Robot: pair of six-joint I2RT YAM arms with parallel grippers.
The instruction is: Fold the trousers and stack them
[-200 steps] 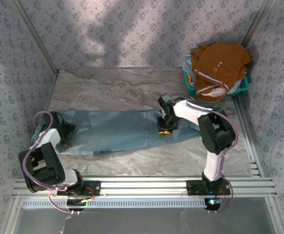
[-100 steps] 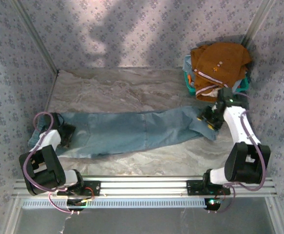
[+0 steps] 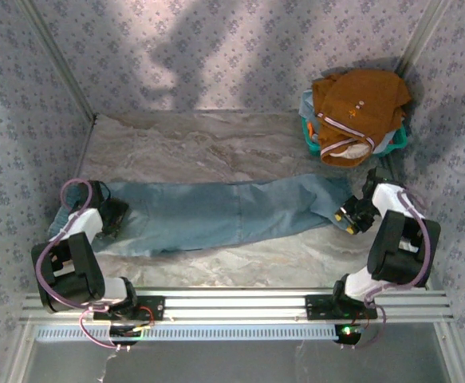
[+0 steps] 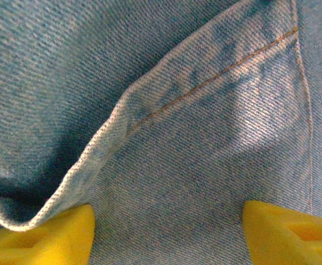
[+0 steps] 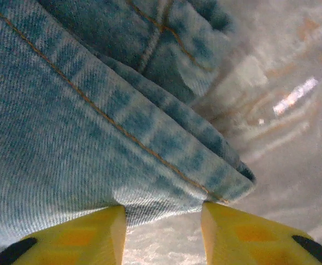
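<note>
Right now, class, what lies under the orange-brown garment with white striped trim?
Under the orange-brown garment a teal basket rim and some light blue fabric peek out; the garment covers the basket's inside.

No writing, label, brand, number or sign can be read anywhere; the faded light blue denim trousers (image 3: 224,211) bear only orange stitching along the seams beyond the yellow-padded claws, with no tag or patch legible; the orange-brown garment with white striped trim (image 3: 352,112) carries stripes and small pale dots, not letters.
</note>
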